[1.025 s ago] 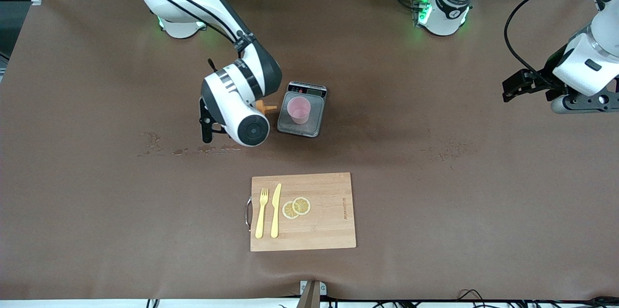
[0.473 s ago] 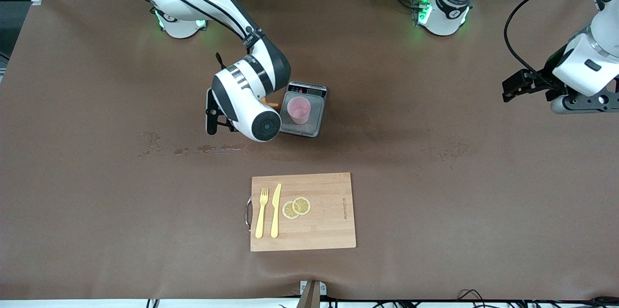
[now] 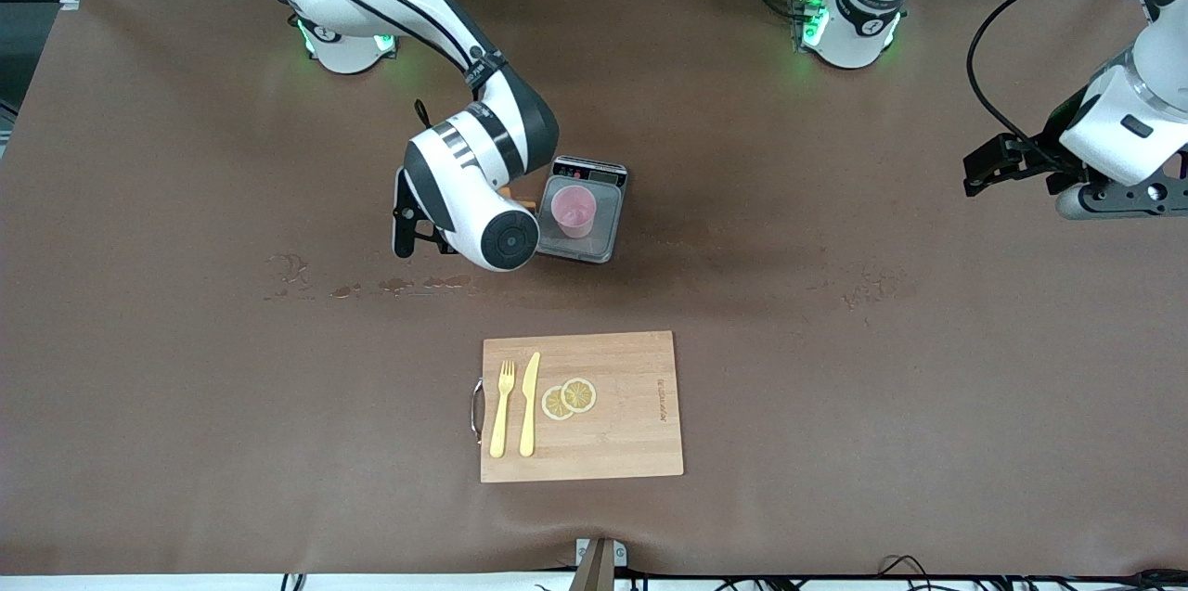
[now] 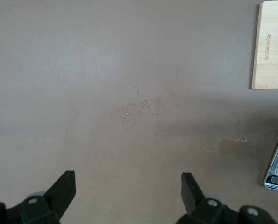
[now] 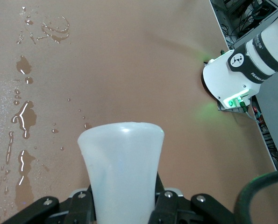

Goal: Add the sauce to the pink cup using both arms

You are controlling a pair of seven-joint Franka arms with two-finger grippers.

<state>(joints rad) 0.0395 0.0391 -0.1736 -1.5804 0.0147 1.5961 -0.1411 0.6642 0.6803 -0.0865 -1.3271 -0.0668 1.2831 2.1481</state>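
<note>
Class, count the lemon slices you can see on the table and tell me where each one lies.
2. Both lie on the wooden cutting board, beside the knife: one lemon slice partly under the other lemon slice. None seems hidden elsewhere.

The white right arm reaches toward five o'clock, its black right gripper (image 5: 122, 207) clamped tight. The white left arm waits, its black left gripper (image 4: 129, 191) spread wide.

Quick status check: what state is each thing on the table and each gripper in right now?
right gripper: shut on the sauce bottle
sauce bottle: held, orange nozzle pointing at the cup
pink cup: upright on the scale
scale: under the cup
left gripper: open, empty, waiting over bare table
fork, knife, lemon slices: flat on the cutting board
</note>
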